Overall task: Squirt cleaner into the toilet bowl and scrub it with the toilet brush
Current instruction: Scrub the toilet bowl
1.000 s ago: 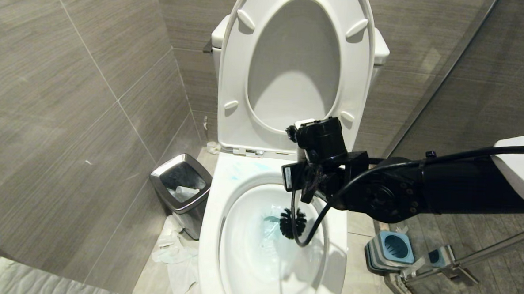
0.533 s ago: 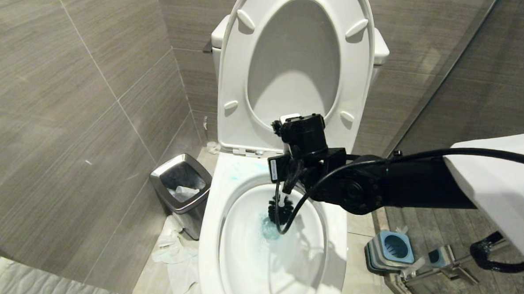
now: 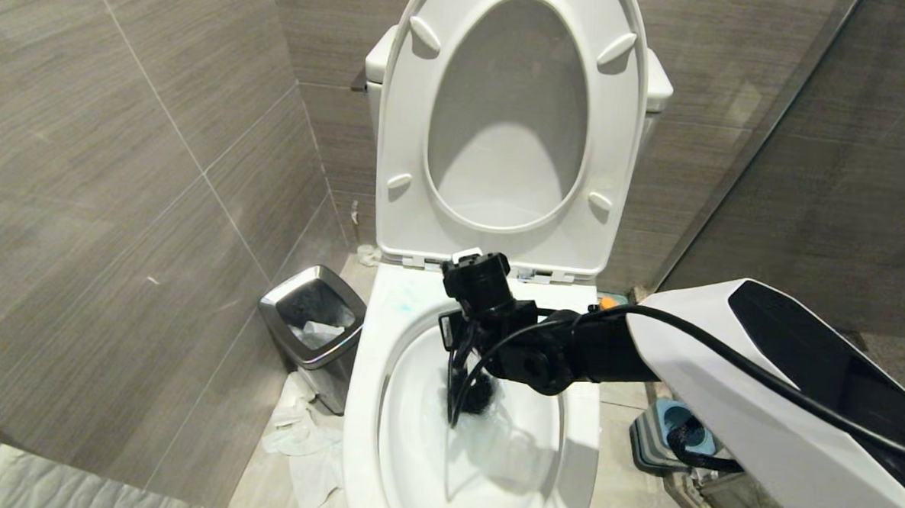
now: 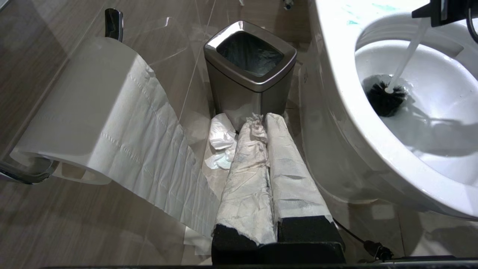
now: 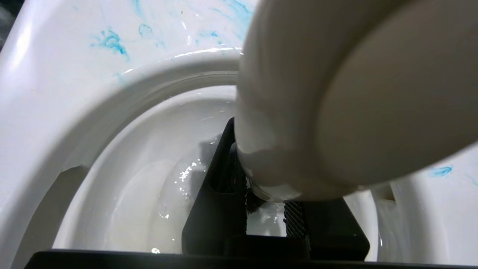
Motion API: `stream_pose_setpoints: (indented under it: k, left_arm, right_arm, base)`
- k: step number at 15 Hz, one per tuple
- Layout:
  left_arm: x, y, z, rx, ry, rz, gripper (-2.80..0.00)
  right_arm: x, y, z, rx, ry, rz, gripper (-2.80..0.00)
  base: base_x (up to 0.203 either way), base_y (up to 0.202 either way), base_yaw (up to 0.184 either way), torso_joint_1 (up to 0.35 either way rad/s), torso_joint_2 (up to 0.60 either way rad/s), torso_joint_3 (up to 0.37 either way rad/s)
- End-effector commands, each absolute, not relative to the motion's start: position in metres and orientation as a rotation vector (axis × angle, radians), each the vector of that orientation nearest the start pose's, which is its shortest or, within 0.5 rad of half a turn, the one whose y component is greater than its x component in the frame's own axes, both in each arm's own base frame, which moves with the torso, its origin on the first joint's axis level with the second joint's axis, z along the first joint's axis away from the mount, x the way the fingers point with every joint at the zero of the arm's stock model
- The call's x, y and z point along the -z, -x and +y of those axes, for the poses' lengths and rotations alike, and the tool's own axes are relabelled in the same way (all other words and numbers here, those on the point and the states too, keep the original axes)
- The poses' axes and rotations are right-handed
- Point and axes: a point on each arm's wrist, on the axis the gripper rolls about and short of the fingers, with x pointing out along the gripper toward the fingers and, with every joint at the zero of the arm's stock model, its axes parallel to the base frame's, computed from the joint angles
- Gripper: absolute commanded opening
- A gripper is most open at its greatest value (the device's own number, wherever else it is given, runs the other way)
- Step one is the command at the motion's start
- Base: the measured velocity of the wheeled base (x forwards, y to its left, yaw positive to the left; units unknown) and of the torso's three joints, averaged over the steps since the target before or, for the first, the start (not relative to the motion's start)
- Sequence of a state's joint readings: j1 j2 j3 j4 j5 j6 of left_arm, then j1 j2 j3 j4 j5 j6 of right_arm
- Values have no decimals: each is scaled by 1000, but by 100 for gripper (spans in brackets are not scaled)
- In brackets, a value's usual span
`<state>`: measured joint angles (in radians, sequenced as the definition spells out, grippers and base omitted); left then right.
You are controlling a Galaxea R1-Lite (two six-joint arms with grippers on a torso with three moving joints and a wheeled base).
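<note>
The toilet bowl (image 3: 362,403) is white, with seat and lid raised. My right gripper (image 3: 468,339) hangs over its back left part, shut on the toilet brush handle (image 4: 407,56). The black bristle head (image 3: 477,396) sits in the water near the bowl's middle. In the right wrist view the handle's pale paddle end (image 5: 336,93) hides part of the right gripper (image 5: 261,168). Blue cleaner smears mark the rim (image 5: 110,41) (image 3: 404,305). My left gripper (image 4: 261,119) is shut, its fingers wrapped in white tissue, low beside the toilet.
A chrome-rimmed trash bin (image 3: 312,324) (image 4: 250,56) stands left of the toilet with crumpled tissue (image 3: 299,438) on the floor by it. A toilet paper roll (image 4: 74,112) hangs near the left arm. The blue-grey brush holder (image 3: 673,439) sits right, by the glass door frame.
My right arm has swung left and sunk lower into the bowl. The brush head slid a little left, still near the bowl's middle, and the blue tint in the water has thinned.
</note>
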<state>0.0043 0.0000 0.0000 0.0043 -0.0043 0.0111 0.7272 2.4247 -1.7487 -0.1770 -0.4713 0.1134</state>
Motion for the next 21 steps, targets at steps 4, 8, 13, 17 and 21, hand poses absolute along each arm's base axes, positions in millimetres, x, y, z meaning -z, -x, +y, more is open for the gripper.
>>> stream_pose_setpoints:
  k: [4, 8, 13, 17, 21]
  left_arm:
    - [-75, 23, 0, 0, -11, 8, -280]
    - [-75, 23, 0, -1, -11, 8, -280]
    - [-75, 23, 0, 0, -11, 8, -280]
    - [-75, 23, 0, 0, -11, 8, -280]
    - [-75, 23, 0, 0, -11, 8, -280]
  right_arm:
    - [-168, -357, 312, -246, 101, 322, -280]
    - [-185, -347, 307, -254, 90, 301, -280]
    - [-117, -366, 325, -245, 162, 405, -280]
    - [-81, -378, 336, -238, 197, 439, -280]
    - [-114, -367, 331, -252, 168, 401, -280]
  base:
    - [0, 0, 0, 0, 0, 0]
    - [0, 0, 0, 0, 0, 0]
    - [0, 0, 0, 0, 0, 0]
    - [0, 0, 0, 0, 0, 0]
    - [0, 0, 0, 0, 0, 0]
